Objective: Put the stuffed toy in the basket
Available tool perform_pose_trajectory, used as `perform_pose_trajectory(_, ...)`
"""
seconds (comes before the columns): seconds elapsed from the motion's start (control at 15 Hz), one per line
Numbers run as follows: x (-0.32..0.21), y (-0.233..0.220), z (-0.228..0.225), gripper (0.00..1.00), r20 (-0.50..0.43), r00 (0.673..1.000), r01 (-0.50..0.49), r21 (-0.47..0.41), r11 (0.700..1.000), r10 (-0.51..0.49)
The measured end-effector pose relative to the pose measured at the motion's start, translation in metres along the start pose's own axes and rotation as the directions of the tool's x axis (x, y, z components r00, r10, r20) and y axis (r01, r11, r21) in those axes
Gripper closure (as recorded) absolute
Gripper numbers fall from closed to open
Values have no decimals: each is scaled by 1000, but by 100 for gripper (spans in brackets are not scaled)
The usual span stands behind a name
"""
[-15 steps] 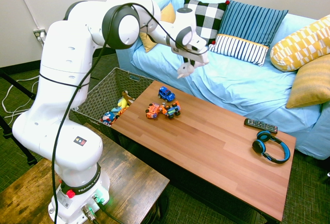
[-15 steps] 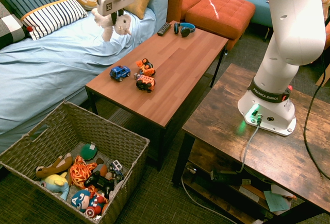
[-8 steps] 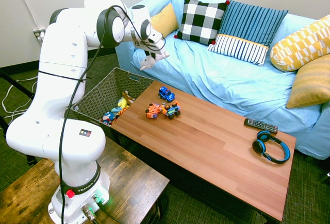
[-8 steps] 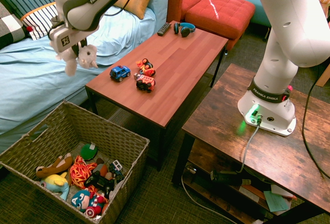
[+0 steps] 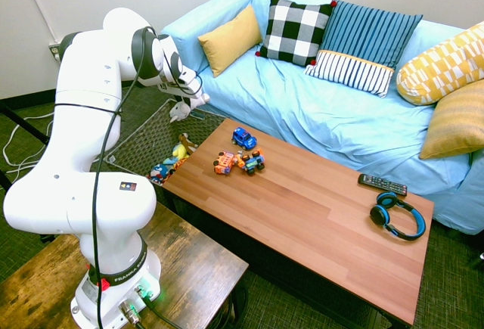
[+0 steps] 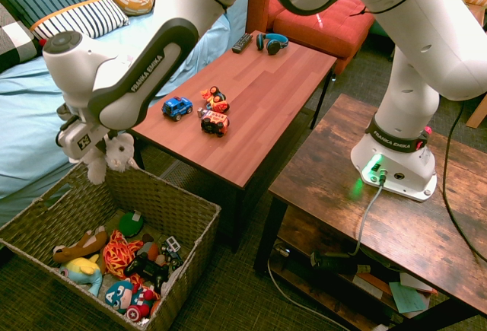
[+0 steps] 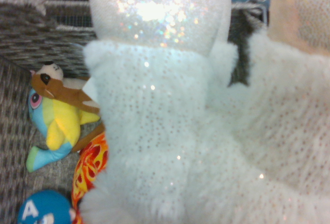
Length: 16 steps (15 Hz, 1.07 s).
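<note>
The stuffed toy (image 6: pixel 112 156), white and fluffy, hangs from my gripper (image 6: pixel 97 148), which is shut on it. It dangles just above the far rim of the basket (image 6: pixel 196 259), a large grey woven bin on the floor at the end of the coffee table. In the first exterior view the stuffed toy (image 5: pixel 178 110) hangs under the gripper (image 5: pixel 186 100) over the basket (image 5: pixel 140 144). In the wrist view the stuffed toy (image 7: pixel 170 131) fills most of the picture, with the basket (image 7: pixel 31 38) wall behind it.
Several toys lie in the basket, among them a yellow-and-blue plush (image 7: pixel 56 126) and an orange one (image 6: pixel 118 253). Toy cars (image 5: pixel 238 159) sit on the wooden coffee table (image 5: pixel 302 208), with headphones (image 5: pixel 397 219) and a remote (image 5: pixel 382 184). The blue sofa (image 5: pixel 340 117) runs behind.
The arm has swung from above the sofa, past the table's end, and down to over the basket, carrying the stuffed toy with it. The gripper stays shut.
</note>
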<state>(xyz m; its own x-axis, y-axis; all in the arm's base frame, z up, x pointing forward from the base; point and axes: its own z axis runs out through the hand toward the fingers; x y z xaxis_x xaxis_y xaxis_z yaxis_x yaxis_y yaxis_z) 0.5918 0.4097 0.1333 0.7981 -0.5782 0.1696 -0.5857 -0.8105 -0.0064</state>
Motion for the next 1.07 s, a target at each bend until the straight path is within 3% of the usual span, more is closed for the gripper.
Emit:
perform_pose_trajectory(0.07,-10,-3,9,0,2,1000,12,-7,1000,-12)
perform_pose_trajectory(0.4,-24,-5,36,0,-4,999,33,-29,999,-33)
perform_pose_trajectory(1.07,-5,-8,18,0,-21,1000,13,-8,1000,-13)
